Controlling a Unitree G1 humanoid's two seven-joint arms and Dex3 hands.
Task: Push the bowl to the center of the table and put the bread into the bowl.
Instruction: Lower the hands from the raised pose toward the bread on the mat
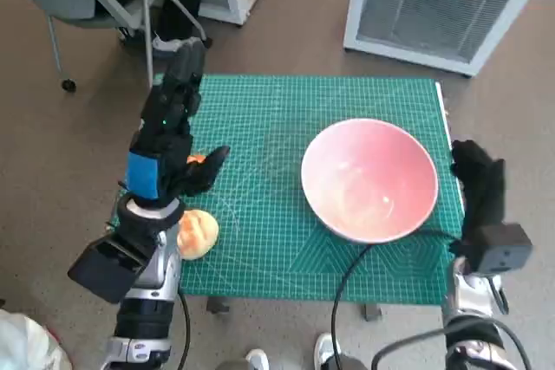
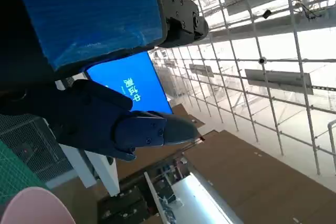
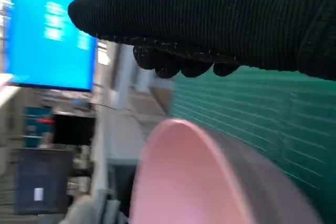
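The pink bowl [image 1: 369, 179] sits just beside the right hand [image 1: 477, 184], toward the worktop's [image 1: 260, 101] right edge; it looks rigid and smooth, likely to slide on the green mat if pressed at its rim. That gloved hand holds nothing, fingers loosely curled. The bread [image 1: 196, 233], probably soft and light, lies below the raised, spread, empty left hand [image 1: 169, 132], near the worktop's left edge. Open mat lies between them.
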